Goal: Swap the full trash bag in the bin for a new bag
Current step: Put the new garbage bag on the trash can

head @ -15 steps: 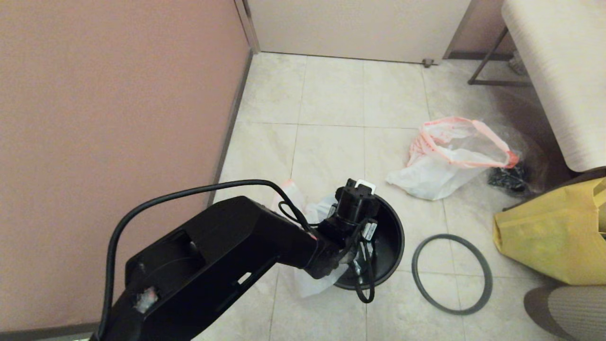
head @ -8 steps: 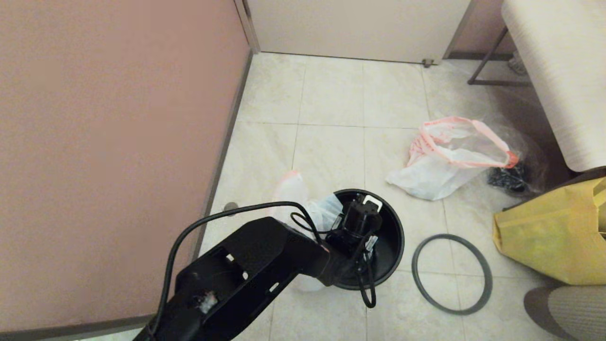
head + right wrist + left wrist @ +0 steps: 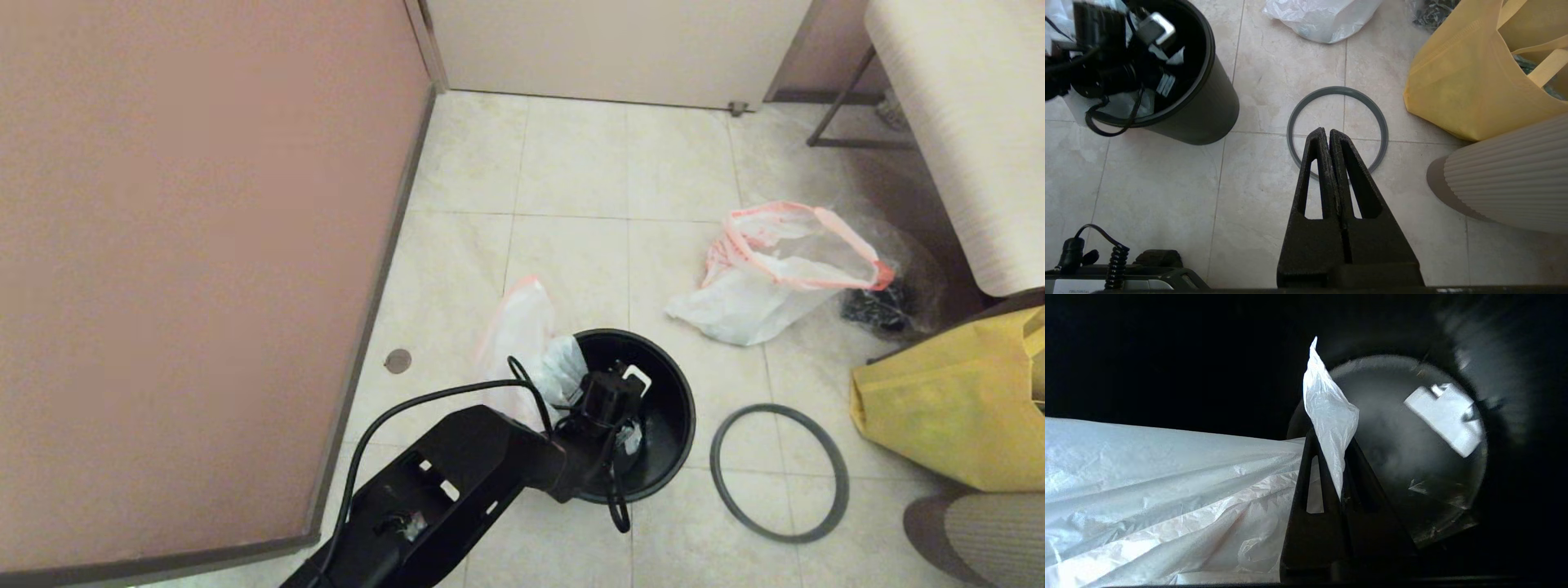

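Left fingers [image 3: 1331, 435] are down inside the bin [image 3: 691, 408], low and centre in the head view. They are pressed together on a fold of the new bag [image 3: 518, 327], and a tip of film pokes out past them. The rest of that bag trails up over the bin's left rim and lies limp on the floor tile beside it.

- Done: the full bag [image 3: 759, 302] is out of the bin. It sits on the floor in the upper right of the head view, well apart from the bin, mouth gaping, just beside a clear bag of dark stuff [image 3: 878, 306].
- Done: the grey hoop [image 3: 1337, 89] is off. It lies flat on the floor just right of the bin.
- Under way: seating the new bag. Only the pinched part is inside; the bin's bottom shows bare below my fingers.
- Left, by my judgement: push the film to the bottom, spread the mouth round the rim, fit the hoop back on.

Right fingers [image 3: 1329, 130] hang over the hoop, pressed together, holding nothing. The yellow bag [image 3: 947, 408] at the right edge is untouched.
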